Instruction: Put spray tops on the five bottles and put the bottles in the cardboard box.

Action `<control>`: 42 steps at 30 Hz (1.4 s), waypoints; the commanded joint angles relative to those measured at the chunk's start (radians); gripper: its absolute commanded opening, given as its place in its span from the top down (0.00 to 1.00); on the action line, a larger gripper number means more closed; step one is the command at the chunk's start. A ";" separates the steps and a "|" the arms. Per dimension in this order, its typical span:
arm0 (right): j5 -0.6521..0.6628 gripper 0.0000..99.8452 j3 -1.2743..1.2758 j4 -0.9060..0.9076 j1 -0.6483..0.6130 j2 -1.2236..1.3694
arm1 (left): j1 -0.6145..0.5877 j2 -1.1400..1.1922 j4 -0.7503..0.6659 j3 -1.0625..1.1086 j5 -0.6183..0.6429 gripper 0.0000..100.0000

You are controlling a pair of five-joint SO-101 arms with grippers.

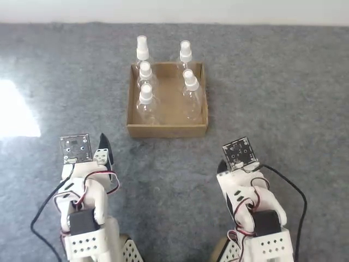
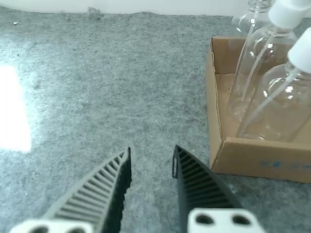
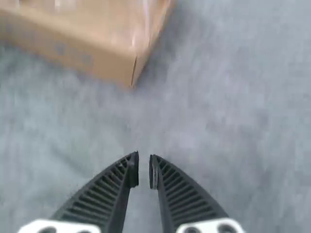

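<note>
- Five clear bottles stand at the far side, each already wearing a white spray top. Capping looks finished, and so does boxing.
- All five stand upright inside the cardboard box. Two rear bottles stand just inside its far wall.
- Left claw: jaws parted, empty, near the box's front corner.
- Right claw: all but closed, a thin slit between the tips, holding nothing.
- Next move, as judged: leave the bottles where they are and draw the arms back to rest.
- Bottles: smooth, rounded, see-through, likely slippery and easily tipped.
- Box: matte brown card, low-walled, square.
- Grey felt mat: fibrous, flat.
</note>
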 commanded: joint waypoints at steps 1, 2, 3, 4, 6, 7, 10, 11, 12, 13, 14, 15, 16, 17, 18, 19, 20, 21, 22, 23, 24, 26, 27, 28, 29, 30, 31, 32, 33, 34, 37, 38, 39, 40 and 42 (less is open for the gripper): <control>0.015 0.98 0.021 0.064 0.002 -0.015 | 0.003 -0.012 -0.026 -0.008 -0.008 0.87; 0.015 0.98 0.021 0.067 0.002 -0.015 | 0.003 -0.012 -0.026 -0.008 -0.008 0.87; 0.015 0.98 0.021 0.070 0.004 -0.015 | 0.003 -0.012 -0.026 -0.008 -0.008 0.87; 0.015 0.98 0.021 0.070 0.005 -0.015 | 0.003 -0.012 -0.026 -0.008 -0.008 0.87; 0.015 0.98 0.021 0.071 0.005 -0.015 | 0.003 -0.012 -0.028 -0.008 -0.008 0.87; 0.015 0.98 0.021 0.071 0.004 -0.015 | 0.003 -0.012 -0.028 -0.008 -0.008 0.87; 0.015 0.99 0.021 0.073 0.007 -0.015 | 0.003 -0.012 -0.028 -0.008 -0.008 0.87; 0.015 0.99 0.021 0.073 0.007 -0.015 | 0.002 -0.012 -0.028 -0.008 -0.008 0.87; 0.015 0.99 0.021 0.073 0.007 -0.015 | 0.002 -0.012 -0.028 -0.008 -0.008 0.87; 0.014 0.99 0.021 0.074 0.010 -0.015 | 0.003 -0.012 -0.026 -0.008 -0.008 0.87; 0.012 0.99 0.021 0.074 0.010 -0.015 | 0.005 -0.012 -0.026 -0.008 -0.008 0.87; 0.012 0.99 0.021 0.074 0.010 -0.015 | 0.005 -0.012 -0.026 -0.008 -0.008 0.87; 0.012 0.99 0.021 0.074 0.010 -0.015 | 0.005 -0.012 -0.026 -0.008 -0.008 0.87; 0.012 0.99 0.021 0.074 0.010 -0.015 | 0.005 -0.012 -0.025 -0.008 -0.008 0.87; 0.011 0.99 0.021 0.074 0.010 -0.015 | 0.005 -0.012 -0.021 -0.008 -0.008 0.87; 0.011 0.99 0.021 0.074 0.010 -0.015 | 0.005 -0.012 -0.020 -0.008 -0.006 0.87; 0.011 0.99 0.021 0.074 0.010 -0.015 | 0.002 -0.011 -0.018 -0.008 -0.006 0.87; 0.009 0.99 0.021 0.074 0.010 -0.015 | -0.003 -0.009 -0.009 -0.008 -0.006 0.87; 0.009 0.99 0.021 0.074 0.010 -0.015 | -0.003 -0.011 0.011 -0.008 -0.006 0.87; 0.009 0.99 0.021 0.074 0.010 -0.015 | -0.003 -0.012 0.031 -0.008 -0.006 0.87; 0.009 0.99 0.021 0.074 0.010 -0.015 | -0.003 -0.012 0.054 -0.008 -0.006 0.87; 0.009 0.99 0.021 0.074 0.010 -0.015 | -0.003 -0.012 0.103 -0.008 -0.005 0.87; 0.009 0.99 0.021 0.074 0.010 -0.015 | -0.003 -0.012 0.127 -0.008 -0.006 0.87; 0.009 0.99 0.021 0.074 0.010 -0.015 | -0.003 -0.012 0.152 -0.008 -0.006 0.87; 0.009 0.99 0.021 0.074 0.010 -0.015 | -0.003 -0.012 0.175 -0.008 -0.006 0.87; 0.009 0.99 0.021 0.074 0.010 -0.015 | -0.003 -0.012 0.189 -0.008 -0.006 0.87; 0.009 0.99 0.021 0.074 0.010 -0.015 | -0.006 -0.012 0.198 -0.008 -0.006 0.87; 0.009 0.99 0.021 0.074 0.010 -0.015 | -0.014 -0.012 0.204 -0.008 -0.006 0.87; 0.009 0.99 0.021 0.074 0.010 -0.015 | -0.029 -0.012 0.206 -0.008 -0.006 0.87; 0.009 0.99 0.021 0.074 0.010 -0.015 | -0.052 -0.012 0.207 -0.008 -0.006 0.87; 0.011 0.99 0.021 0.074 0.010 -0.015 | -0.133 -0.012 0.216 -0.008 -0.002 0.87; 0.011 0.99 0.021 0.074 0.010 -0.015 | -0.150 -0.012 0.232 -0.008 -0.002 0.87; 0.011 0.99 0.021 0.074 0.010 -0.015 | -0.161 -0.012 0.245 -0.008 -0.002 0.87; 0.011 0.99 0.021 0.074 0.010 -0.015 | -0.160 -0.012 0.255 -0.008 -0.002 0.87; 0.011 0.99 0.021 0.074 0.010 -0.015 | -0.124 -0.012 0.272 -0.008 0.000 0.87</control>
